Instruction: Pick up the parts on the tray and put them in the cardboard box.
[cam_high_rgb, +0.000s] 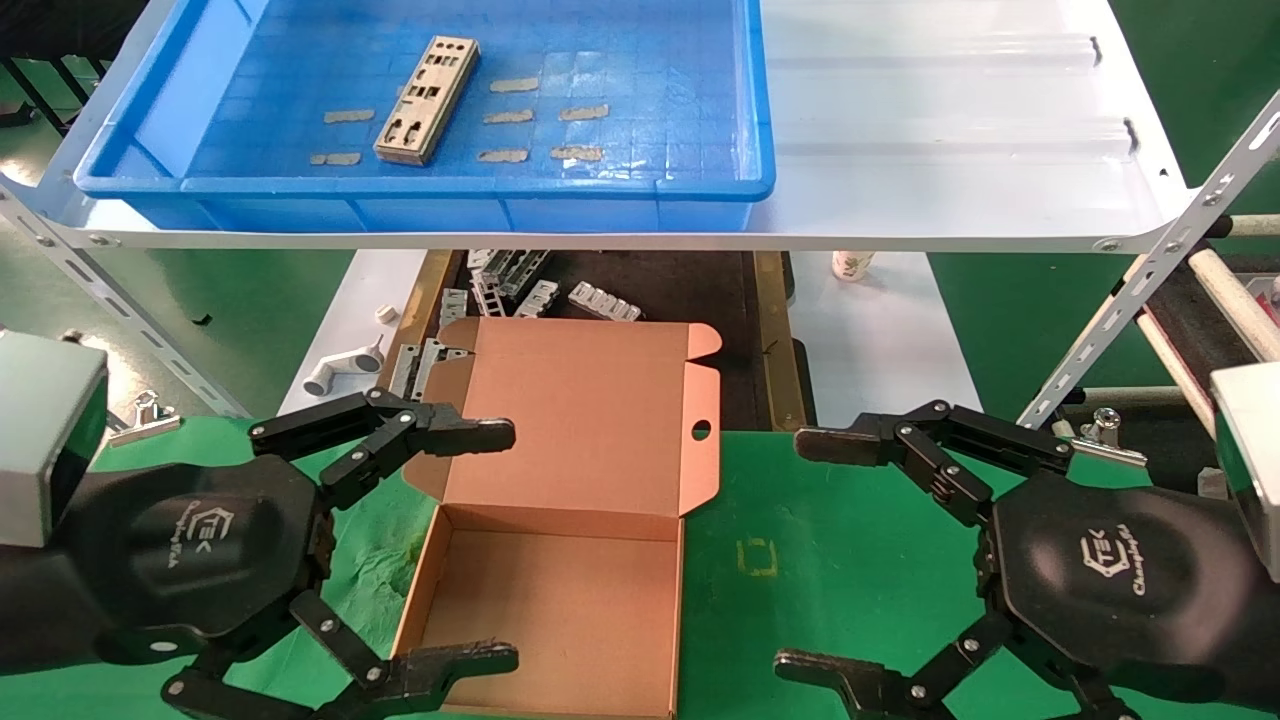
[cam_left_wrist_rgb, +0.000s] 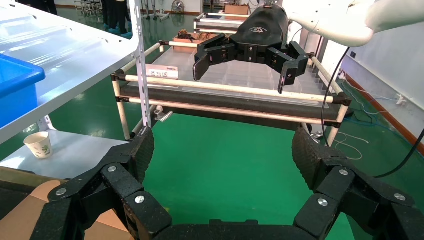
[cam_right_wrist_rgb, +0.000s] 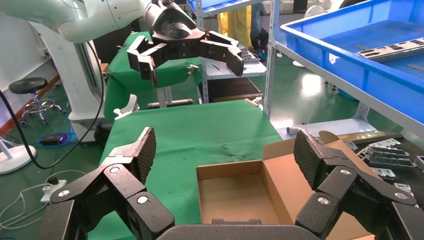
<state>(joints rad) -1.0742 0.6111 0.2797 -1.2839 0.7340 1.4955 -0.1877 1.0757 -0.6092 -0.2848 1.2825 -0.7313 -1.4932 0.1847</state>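
One silver-grey punched metal part (cam_high_rgb: 427, 98) lies on the floor of the blue tray (cam_high_rgb: 460, 188) on the white shelf at the back left. It also shows in the right wrist view (cam_right_wrist_rgb: 395, 48). The open, empty cardboard box (cam_high_rgb: 560, 610) sits on the green table at the front, its lid (cam_high_rgb: 590, 420) folded back; the right wrist view shows its empty floor (cam_right_wrist_rgb: 235, 197). My left gripper (cam_high_rgb: 495, 540) is open and empty at the box's left side. My right gripper (cam_high_rgb: 810, 555) is open and empty, to the right of the box.
Short beige tape strips (cam_high_rgb: 545, 115) lie on the tray floor. A dark tray of ridged metal brackets (cam_high_rgb: 560, 295) sits below the shelf, behind the box. A slanted shelf strut (cam_high_rgb: 1150, 270) stands at the right. A paper cup (cam_high_rgb: 850, 264) stands on the lower white surface.
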